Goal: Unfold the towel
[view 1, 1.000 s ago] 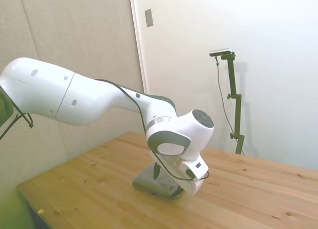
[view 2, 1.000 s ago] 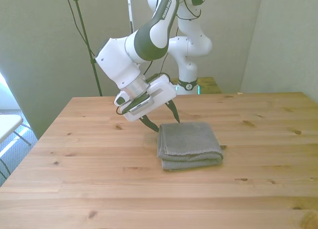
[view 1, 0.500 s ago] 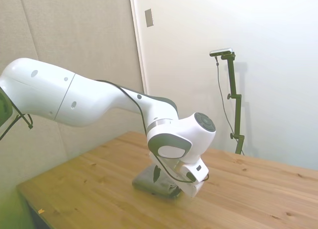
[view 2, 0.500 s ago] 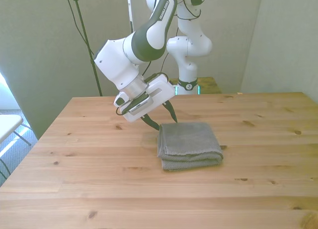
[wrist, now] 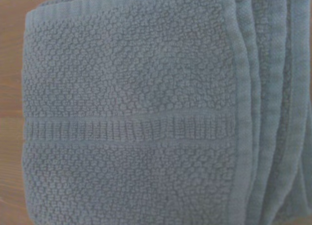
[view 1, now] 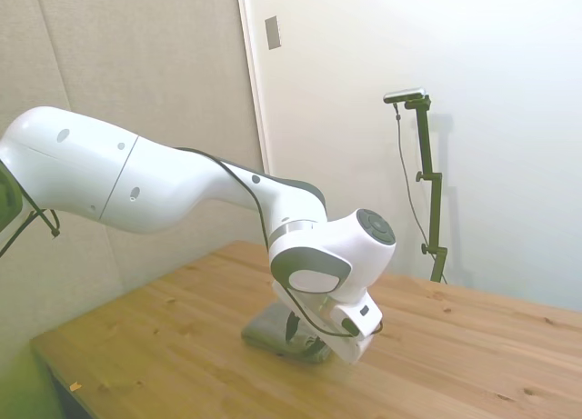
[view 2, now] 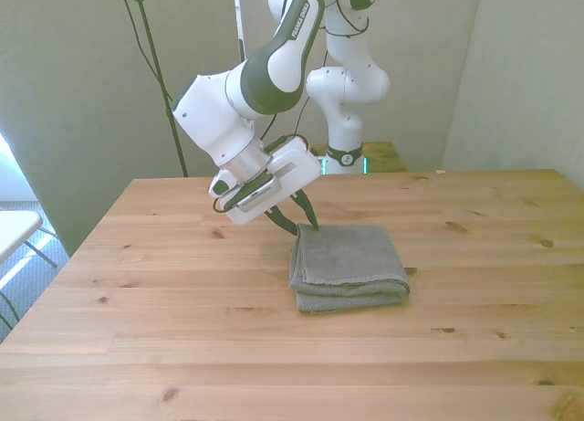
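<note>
Robotics lab setting, white robot arm (view 2: 274, 74) mounted behind a bare wooden table (view 2: 182, 348), padded grey wall panels (view 1: 136, 64), plain white door (view 1: 364, 55), white chair beside the table

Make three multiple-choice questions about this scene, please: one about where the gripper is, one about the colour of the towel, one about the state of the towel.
1. Where is the gripper?
A. At the corner of the towel towards the front view's left and the far edge
B. Above the bare table near the camera
C. Off the table

2. What colour is the towel?
A. Red
B. Grey
C. Yellow

3. What is the state of the towel?
A. Spread out flat in one layer
B. Hanging from the gripper
C. Folded in layers, lying on the table

Answers:
1. A, as the front view shows the fingertips at that corner.
2. B, as it is plain grey in the front and wrist views.
3. C, as the wrist view shows several stacked edges along one side.
</note>
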